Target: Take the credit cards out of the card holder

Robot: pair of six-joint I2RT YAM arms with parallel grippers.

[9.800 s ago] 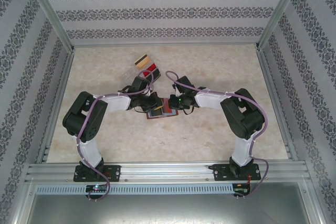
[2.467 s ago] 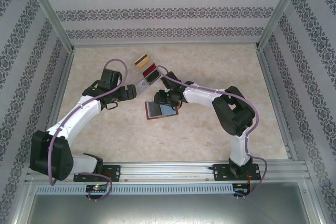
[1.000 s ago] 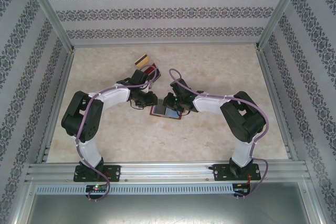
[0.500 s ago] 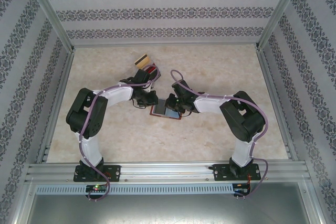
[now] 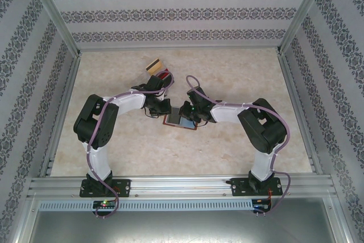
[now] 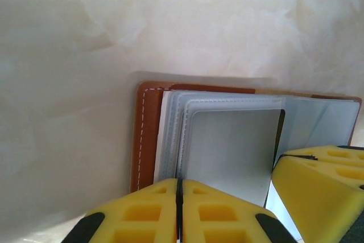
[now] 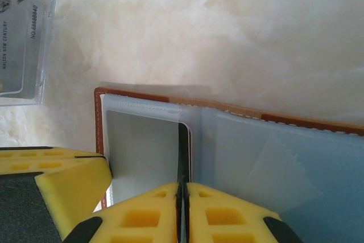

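The brown leather card holder [image 5: 177,121] lies open and flat near the middle of the pale marbled bench [image 5: 239,78], its clear plastic sleeves [image 6: 170,135] facing up. Both grippers are down on it. The left gripper [image 5: 163,108] meets it from about 10 o'clock. The right gripper [image 5: 187,113] is over its far edge at about 1 o'clock. From the left wrist, the stitched brown border [image 6: 147,135] runs up at 9 o'clock. A pale grey card [image 6: 233,152] sits inside the top sleeve. The left gripper's [image 6: 178,209] yellow jaws are pressed together at 6 o'clock, right at the sleeve's edge; whether they pinch it cannot be told. A yellow finger of the right gripper [image 6: 318,180] rests on the holder at 4 o'clock. From the right wrist, the right gripper's [image 7: 182,211] jaws are also pressed together, and a thin sleeve edge [image 7: 182,152] runs straight into their seam. A tan and black card [image 5: 153,65] and a red card [image 5: 165,75] lie on the bench at the holder's 11 o'clock.
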